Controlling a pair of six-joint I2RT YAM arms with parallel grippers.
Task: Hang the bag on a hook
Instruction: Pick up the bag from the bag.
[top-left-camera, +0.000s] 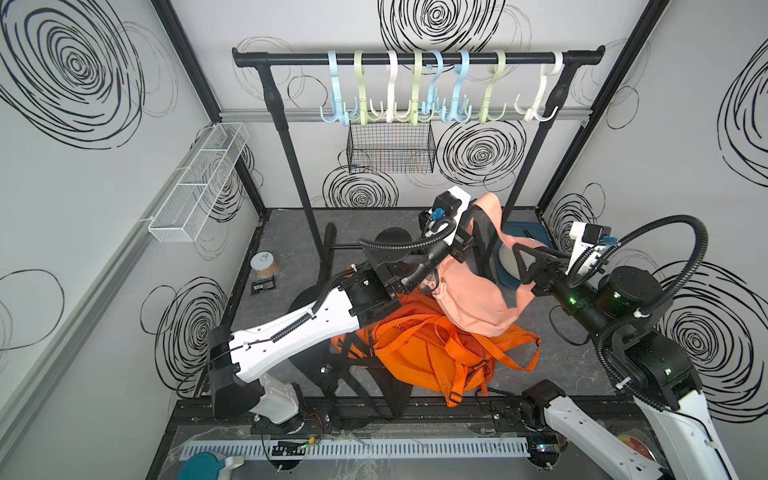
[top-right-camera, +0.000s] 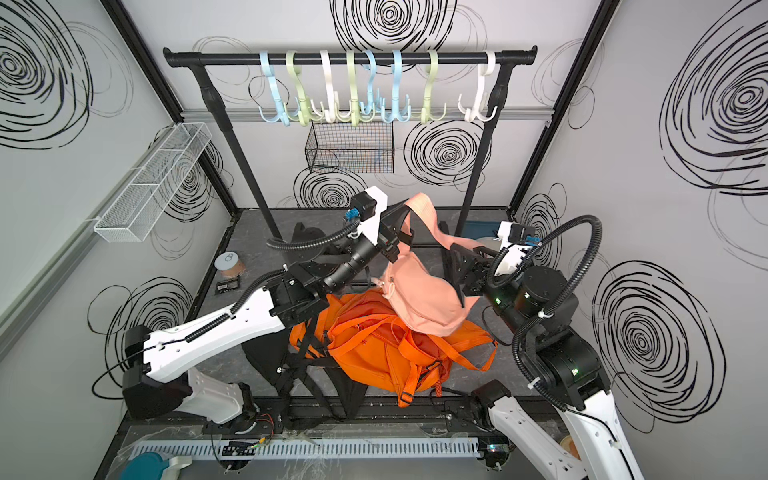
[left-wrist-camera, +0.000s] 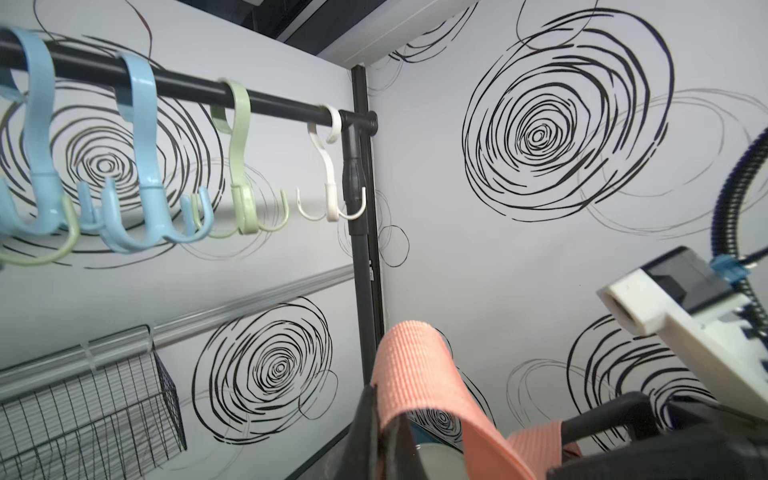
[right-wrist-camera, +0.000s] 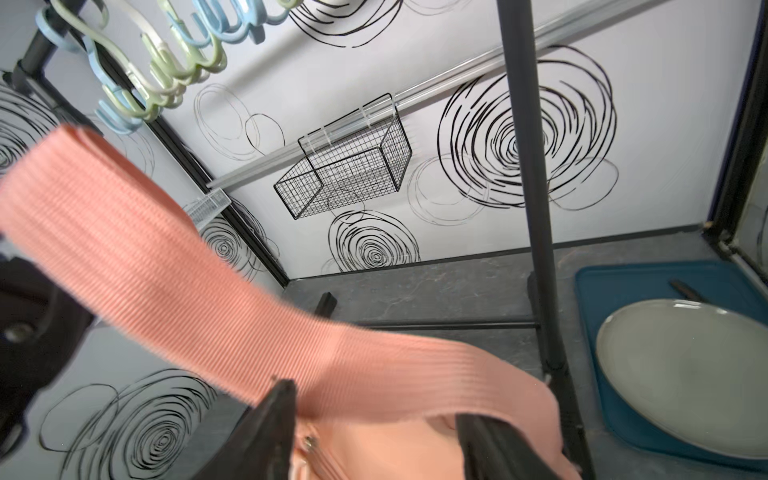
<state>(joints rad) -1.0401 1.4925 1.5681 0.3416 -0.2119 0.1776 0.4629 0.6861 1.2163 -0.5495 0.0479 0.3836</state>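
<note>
Peach bag (top-left-camera: 469, 299): hangs in the air over the orange backpack (top-left-camera: 436, 353), which lies on the table (top-left-camera: 286, 232). It is well below the rail (top-left-camera: 291, 58) and on no hook.
Strap (left-wrist-camera: 411, 374): arches up over the left gripper, then slopes down toward the right arm.
Left gripper (left-wrist-camera: 384, 422): pressed together, pinching the strap. Only the left wrist view shows this nip. In both top views the wrist and fabric cover it.
Right gripper (right-wrist-camera: 374, 399): jaws spread wide, with the strap crossing between them and the bag's body just beneath. The right wrist view shows the gap, and the top views also show the two fingers apart.
Hooks (top-left-camera: 419, 89): blue, green and white, in a row along the rail.
White end hook (left-wrist-camera: 328, 178): the left wrist view shows it beside the rack's post, apart from the others.
Blue tray (right-wrist-camera: 623, 286): holds a grey plate (right-wrist-camera: 681, 374), plain in the right wrist view. In the top left view it is partly hidden behind the strap and the right gripper, in the top right view mostly hidden.
</note>
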